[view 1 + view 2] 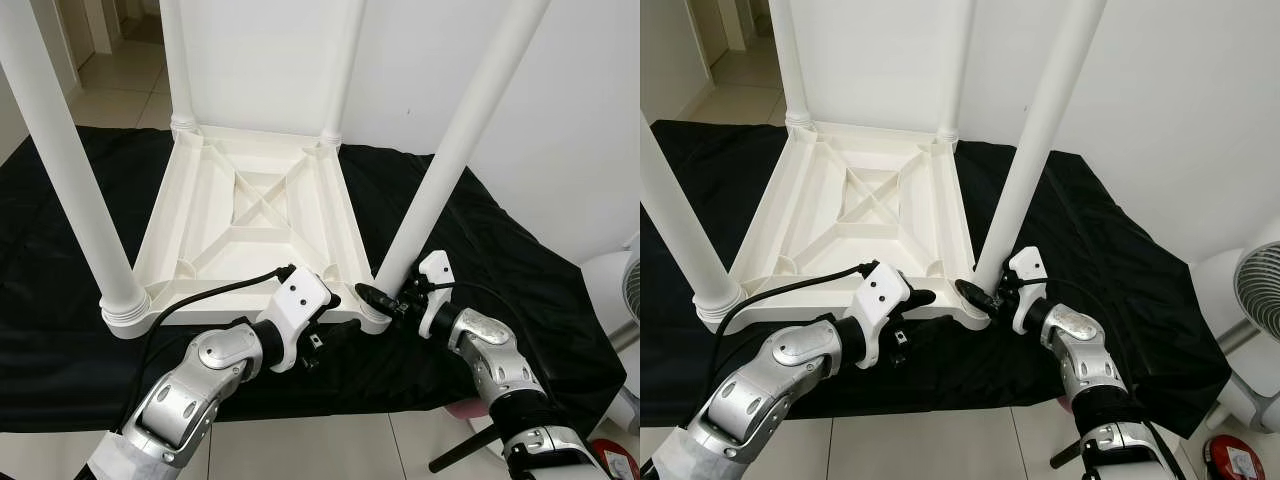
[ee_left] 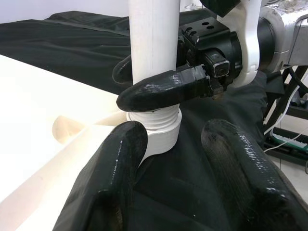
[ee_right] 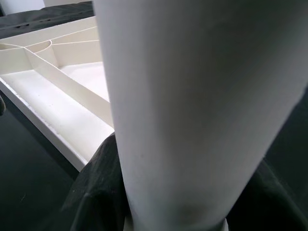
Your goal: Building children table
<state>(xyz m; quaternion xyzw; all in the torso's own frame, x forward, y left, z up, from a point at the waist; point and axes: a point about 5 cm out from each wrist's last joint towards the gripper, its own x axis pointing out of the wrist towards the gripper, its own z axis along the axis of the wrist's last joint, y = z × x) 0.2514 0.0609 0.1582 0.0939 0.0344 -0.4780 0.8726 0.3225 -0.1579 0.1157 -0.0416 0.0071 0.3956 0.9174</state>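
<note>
the white table top (image 1: 250,215) lay upside down on a black cloth (image 1: 500,260), ribbed underside up, with four white legs rising from its corners. the right gripper (image 1: 385,297), arm bent inward, was clamped round the near right leg (image 1: 440,175) just above its threaded base. the left gripper (image 2: 187,183), reaching across just short of that corner, held its fingers (image 2: 120,168) apart around nothing.

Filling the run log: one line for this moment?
right gripper: shut on near-right table leg | left gripper: open, beside socket | tabletop: upside down
</note>
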